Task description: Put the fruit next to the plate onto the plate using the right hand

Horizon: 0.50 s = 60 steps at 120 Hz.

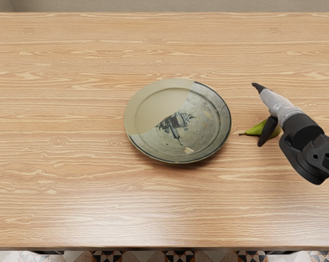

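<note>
A shiny grey plate (177,120) lies near the middle of the wooden table. To its right a green pear (257,129) rests on the table, stem pointing toward the plate, partly hidden by my right hand (265,112). That hand hovers directly over the pear, one grey finger stretched out toward the far side and a dark finger (268,131) curving down across the fruit. The fingers look spread and do not close around the pear. The left arm does not show.
The wooden table (71,164) stretches wide to the left and toward the front. Its front edge runs along the bottom of the picture, with patterned floor below it.
</note>
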Each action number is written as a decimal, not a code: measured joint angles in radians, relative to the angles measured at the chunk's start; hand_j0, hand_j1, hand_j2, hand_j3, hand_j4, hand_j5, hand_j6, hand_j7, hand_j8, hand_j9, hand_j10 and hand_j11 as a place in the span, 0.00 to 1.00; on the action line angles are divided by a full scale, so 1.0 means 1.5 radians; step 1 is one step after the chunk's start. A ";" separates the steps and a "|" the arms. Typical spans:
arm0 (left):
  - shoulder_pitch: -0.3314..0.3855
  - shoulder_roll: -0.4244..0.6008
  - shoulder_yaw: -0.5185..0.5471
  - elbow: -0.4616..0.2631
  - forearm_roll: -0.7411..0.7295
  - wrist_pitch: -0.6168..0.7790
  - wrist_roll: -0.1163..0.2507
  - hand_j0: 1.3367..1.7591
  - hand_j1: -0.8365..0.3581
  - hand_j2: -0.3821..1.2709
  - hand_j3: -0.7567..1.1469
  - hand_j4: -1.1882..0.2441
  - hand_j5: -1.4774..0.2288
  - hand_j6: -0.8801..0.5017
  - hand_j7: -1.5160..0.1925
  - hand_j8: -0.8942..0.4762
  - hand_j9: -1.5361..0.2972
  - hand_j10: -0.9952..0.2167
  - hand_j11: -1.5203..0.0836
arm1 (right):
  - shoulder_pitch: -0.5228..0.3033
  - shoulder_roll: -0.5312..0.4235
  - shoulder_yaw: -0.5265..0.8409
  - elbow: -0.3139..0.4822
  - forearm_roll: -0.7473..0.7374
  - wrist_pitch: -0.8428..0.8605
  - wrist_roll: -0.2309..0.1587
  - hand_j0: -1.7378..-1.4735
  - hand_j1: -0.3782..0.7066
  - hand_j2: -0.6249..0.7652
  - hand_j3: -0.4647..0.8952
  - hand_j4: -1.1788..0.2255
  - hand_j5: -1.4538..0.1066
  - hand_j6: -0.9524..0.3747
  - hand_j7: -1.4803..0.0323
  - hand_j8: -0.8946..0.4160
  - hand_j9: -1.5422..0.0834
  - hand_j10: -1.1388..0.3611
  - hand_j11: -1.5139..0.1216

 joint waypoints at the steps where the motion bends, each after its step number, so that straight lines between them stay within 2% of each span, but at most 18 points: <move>1: 0.000 0.000 0.000 0.000 0.000 0.000 0.000 0.76 0.99 0.23 0.40 0.83 0.87 0.64 0.89 0.65 0.84 0.82 0.95 | 0.000 0.000 0.000 0.000 0.000 0.000 0.000 0.30 0.05 0.45 0.34 0.82 0.91 0.69 0.96 0.66 0.93 0.74 0.90; 33: 0.000 0.000 0.000 0.000 0.000 0.000 0.000 0.76 0.99 0.23 0.40 0.83 0.87 0.64 0.89 0.65 0.84 0.82 0.95 | -0.012 0.002 0.000 -0.004 0.001 -0.014 0.000 0.30 0.19 0.43 0.34 0.73 0.80 0.60 0.85 0.56 0.83 0.66 0.80; 60: 0.000 0.000 0.000 0.000 0.000 0.000 0.000 0.76 0.99 0.23 0.40 0.83 0.87 0.64 0.89 0.65 0.84 0.82 0.95 | -0.021 0.000 0.000 -0.007 0.001 -0.018 0.000 0.30 0.25 0.42 0.34 0.69 0.76 0.56 0.81 0.52 0.79 0.62 0.76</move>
